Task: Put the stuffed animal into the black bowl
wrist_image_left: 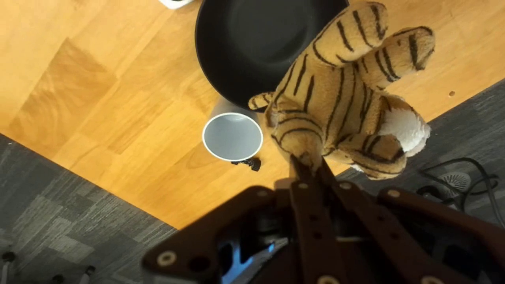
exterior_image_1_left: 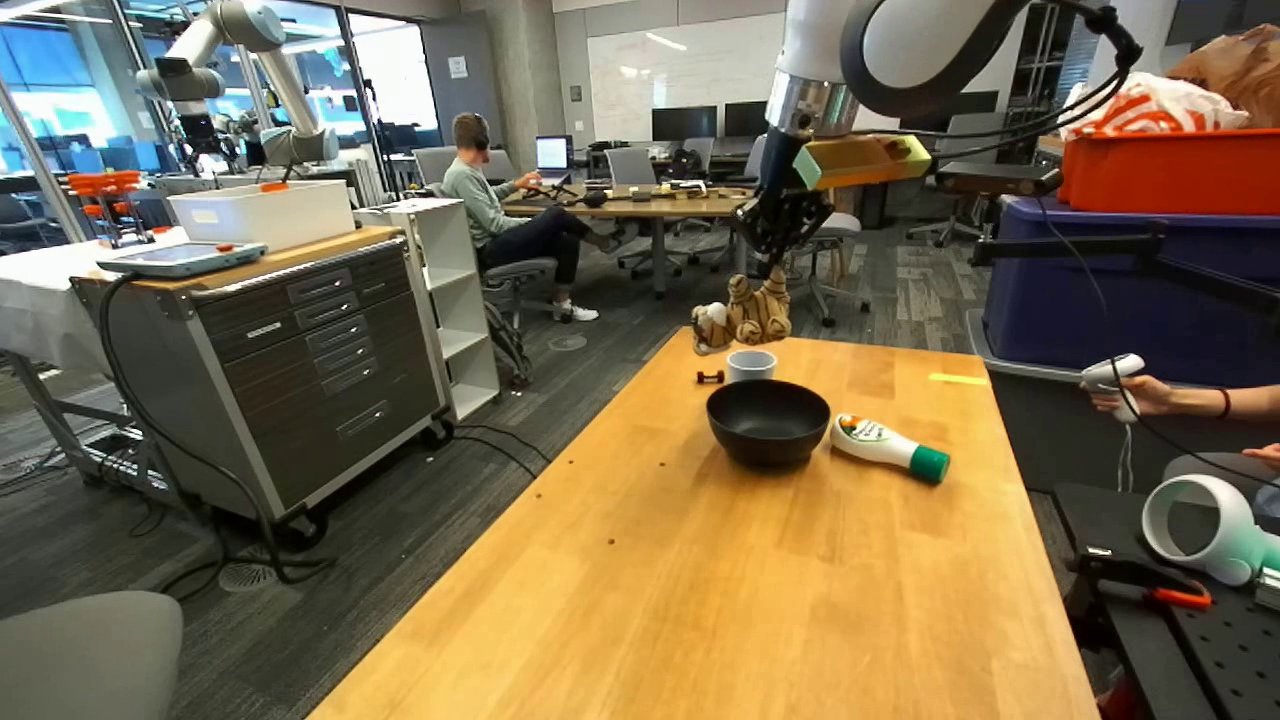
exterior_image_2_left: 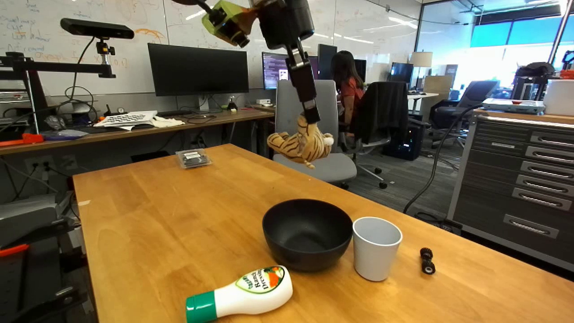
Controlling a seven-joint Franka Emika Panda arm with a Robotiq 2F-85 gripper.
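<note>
The toy (wrist_image_left: 335, 94) is being held in the air by the gripper (wrist_image_left: 309, 162): one striped end, perhaps a limb, is being pinched between the fingertips (wrist_image_left: 301, 172), while the rest of the body is being left to dangle. In the wrist view the toy is being seen right of centre, the lower right of the bowl (wrist_image_left: 221, 51) being partly covered by it. In both exterior views it is being held above the bowl and roughly in line with it; no contact is being made. In an exterior view the bowl is being flanked by the cup (exterior_image_2_left: 376, 255) on its right and the bottle (exterior_image_2_left: 253, 294) at its lower left.

The placing is being judged as the step in hand, with the release still to be done. In the wrist view a slight shift up and left, toward the bowl's middle, is being called for, since the dangling body, not the fingertips, is to be fitted inside the rim. A slow, straight descent is being advised, as sway is being invited by any jerk. Release is being best left until the lowest limbs are being borne by the bowl's floor; from higher up, a topple over the rim is being risked. On the cup's side, extra care is being urged, lest it be nudged by a splayed limb.
</note>
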